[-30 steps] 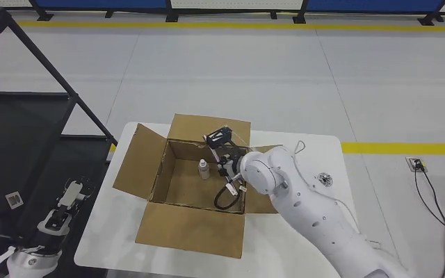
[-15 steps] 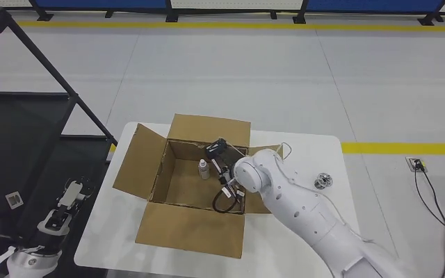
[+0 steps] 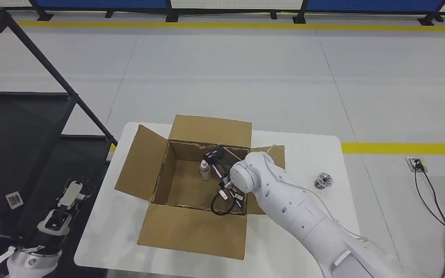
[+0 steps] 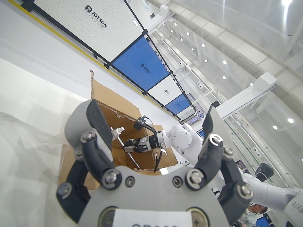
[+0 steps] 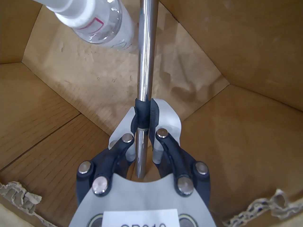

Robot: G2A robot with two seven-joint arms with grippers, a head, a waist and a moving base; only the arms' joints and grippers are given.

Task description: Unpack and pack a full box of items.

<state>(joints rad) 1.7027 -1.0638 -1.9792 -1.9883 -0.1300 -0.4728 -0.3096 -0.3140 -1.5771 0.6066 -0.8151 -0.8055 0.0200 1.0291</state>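
Note:
An open cardboard box [image 3: 154,167] sits mid-table. Inside it stands a small clear spray bottle [image 3: 204,169] with a white cap, seen close up as the spray bottle [image 5: 104,24] in the right wrist view. My right gripper [image 5: 144,114] is down inside the box, shut on a thin shiny metal rod [image 5: 145,48] that passes right beside the bottle. From above, the right gripper [image 3: 218,160] is near the box's right side. My left gripper [image 4: 153,126] is open and holds nothing, off to the left of the table, looking across at the box [image 4: 111,109].
A small round metal item [image 3: 322,181] lies on the white table [image 3: 306,153], right of the box. The box's flaps [image 3: 195,229] are spread outward on all sides. The left arm [image 3: 59,212] rests beside the table's left edge, near a black frame [image 3: 69,97].
The right gripper, still holding the rod, has come down in the right part of the box, close to the bottle. The left arm has not moved.

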